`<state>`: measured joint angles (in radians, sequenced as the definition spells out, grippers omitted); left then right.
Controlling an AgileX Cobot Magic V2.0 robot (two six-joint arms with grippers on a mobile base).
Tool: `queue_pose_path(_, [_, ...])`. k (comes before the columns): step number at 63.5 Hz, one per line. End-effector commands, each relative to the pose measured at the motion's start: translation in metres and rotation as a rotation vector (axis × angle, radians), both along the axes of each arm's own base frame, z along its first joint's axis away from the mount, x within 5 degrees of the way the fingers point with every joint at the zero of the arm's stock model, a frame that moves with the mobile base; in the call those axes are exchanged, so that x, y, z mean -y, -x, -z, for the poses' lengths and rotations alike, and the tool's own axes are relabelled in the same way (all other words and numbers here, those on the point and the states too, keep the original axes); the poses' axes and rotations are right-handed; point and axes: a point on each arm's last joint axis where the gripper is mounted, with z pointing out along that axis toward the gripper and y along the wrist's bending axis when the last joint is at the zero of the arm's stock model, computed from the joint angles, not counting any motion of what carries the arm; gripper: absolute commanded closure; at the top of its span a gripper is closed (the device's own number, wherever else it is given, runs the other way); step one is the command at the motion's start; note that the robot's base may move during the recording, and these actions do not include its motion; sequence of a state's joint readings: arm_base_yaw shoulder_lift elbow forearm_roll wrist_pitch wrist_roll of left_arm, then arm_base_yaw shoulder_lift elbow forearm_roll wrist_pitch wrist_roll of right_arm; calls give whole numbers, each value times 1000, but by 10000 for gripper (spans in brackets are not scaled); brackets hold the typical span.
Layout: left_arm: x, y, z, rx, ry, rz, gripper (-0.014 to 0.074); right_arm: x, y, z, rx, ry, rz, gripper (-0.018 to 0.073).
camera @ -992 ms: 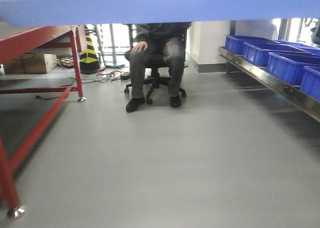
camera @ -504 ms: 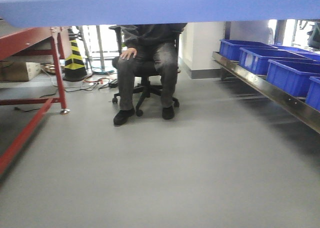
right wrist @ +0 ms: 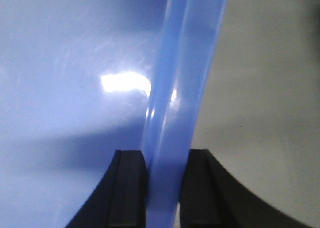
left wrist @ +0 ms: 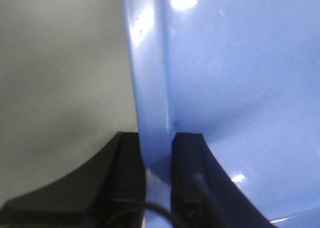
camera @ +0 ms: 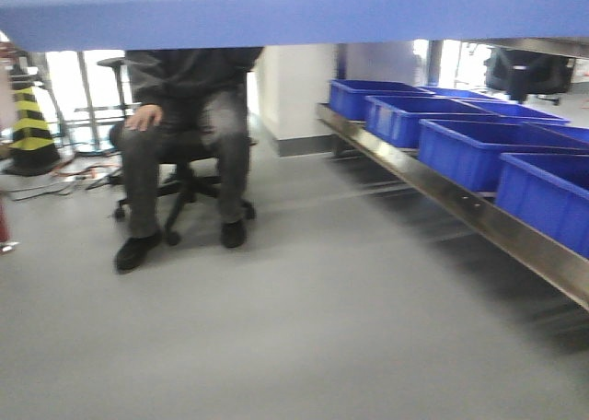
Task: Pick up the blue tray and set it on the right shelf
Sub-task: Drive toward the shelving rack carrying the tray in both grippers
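Observation:
The blue tray (camera: 294, 13) spans the top of the front view, held up in the air. My left gripper (left wrist: 158, 153) is shut on the tray's left rim (left wrist: 150, 88), one black finger on each side. My right gripper (right wrist: 166, 163) is shut on the tray's right rim (right wrist: 185, 78) in the same way. The tray's glossy inside (left wrist: 240, 88) fills much of both wrist views. The right shelf (camera: 433, 176) is a steel rack with a shiny front rail, running along the right of the front view, below tray height.
Several deep dark-blue bins (camera: 465, 148) stand in a row on the shelf. A person (camera: 184, 134) sits on an office chair at the left middle. A yellow-black cone (camera: 30, 130) stands at the far left. Grey floor (camera: 304, 328) lies ahead.
The view has swung to the right: the person and cone moved left, the red table left the frame, and the shelf with bins now looks closer and larger. Both grippers still hold the tray.

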<state>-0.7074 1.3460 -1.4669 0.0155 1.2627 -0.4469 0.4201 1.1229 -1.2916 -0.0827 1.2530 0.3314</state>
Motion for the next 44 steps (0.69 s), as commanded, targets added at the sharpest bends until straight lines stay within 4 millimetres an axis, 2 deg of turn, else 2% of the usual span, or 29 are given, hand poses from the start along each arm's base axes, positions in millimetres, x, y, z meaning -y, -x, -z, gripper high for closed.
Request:
queue_pose_path(1, [-3,16,-13,-34,17,57,645,1,7,-14,33,-21,-21,538])
queue_pose_path(44, [-3,16,-13,-34,17,57,645,1,7,-14,33,-21,-21,538])
